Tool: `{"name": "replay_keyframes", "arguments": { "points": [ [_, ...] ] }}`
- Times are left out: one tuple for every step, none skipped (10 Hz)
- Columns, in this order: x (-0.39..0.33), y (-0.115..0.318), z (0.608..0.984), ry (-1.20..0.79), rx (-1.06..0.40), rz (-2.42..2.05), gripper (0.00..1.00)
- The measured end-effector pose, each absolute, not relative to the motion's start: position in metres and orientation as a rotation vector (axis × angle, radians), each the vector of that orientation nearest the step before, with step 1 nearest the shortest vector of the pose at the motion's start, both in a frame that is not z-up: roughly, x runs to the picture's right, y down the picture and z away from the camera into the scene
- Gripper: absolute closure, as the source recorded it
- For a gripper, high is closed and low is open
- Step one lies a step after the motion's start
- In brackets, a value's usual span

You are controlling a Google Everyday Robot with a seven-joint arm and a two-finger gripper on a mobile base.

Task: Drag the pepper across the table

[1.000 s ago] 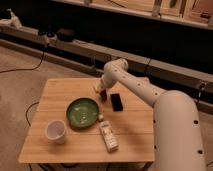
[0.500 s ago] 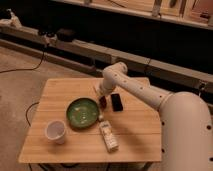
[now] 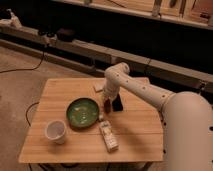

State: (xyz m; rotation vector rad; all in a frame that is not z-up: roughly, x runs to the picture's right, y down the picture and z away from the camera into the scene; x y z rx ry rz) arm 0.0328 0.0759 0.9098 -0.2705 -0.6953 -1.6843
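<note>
Light-wood planks make up the tabletop (image 3: 60,97), square-ish with the grain showing, and it's got a handful of stuff on it. The robot's white arm (image 3: 145,92) reaches in from the right side, bends at a chunky joint above the far half of the tabletop and then drops pretty much straight down. The claw (image 3: 108,100) ends up low over the middle of the tabletop, right on top of the pepper (image 3: 107,106).

The pepper is a small dark-red thing sitting in the gap between the green bowl (image 3: 75,116) and the black phone (image 3: 118,104), close to both. The bowl is on its left, the phone just beside it on its right. Honestly can't tell how wide the claw is or whether it's actually got hold of the pepper; it's all one dark clump down there. It does look like it's touching or very nearly touching it.

Other bits: a white cup (image 3: 55,131) stands upright near the front left corner, well apart from the pepper. A white tube-like bottle (image 3: 108,137) lies on its side in front of the bowl, nearer the front edge, pointing roughly away from the camera. There's also a small pale thing (image 3: 98,88) near the far edge, behind the arm's lower section, too small to make out. A dark cable (image 3: 25,67) snakes over the beige floor (image 3: 20,90) on the left.
</note>
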Motion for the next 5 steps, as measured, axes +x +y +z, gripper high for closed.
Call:
{"name": "replay_keyframes", "arguments": {
  "points": [
    [0.0332, 0.0755, 0.9096, -0.695, -0.270, -1.684, 0.64],
    [0.0330, 0.0755, 0.9096, -0.695, -0.270, -1.684, 0.64],
    [0.0318, 0.0757, 0.9097, -0.696, -0.270, -1.685, 0.64],
    [0.0318, 0.0755, 0.9096, -0.696, -0.269, -1.685, 0.64],
    [0.0320, 0.0755, 0.9096, -0.696, -0.269, -1.685, 0.64]
  ]
}}
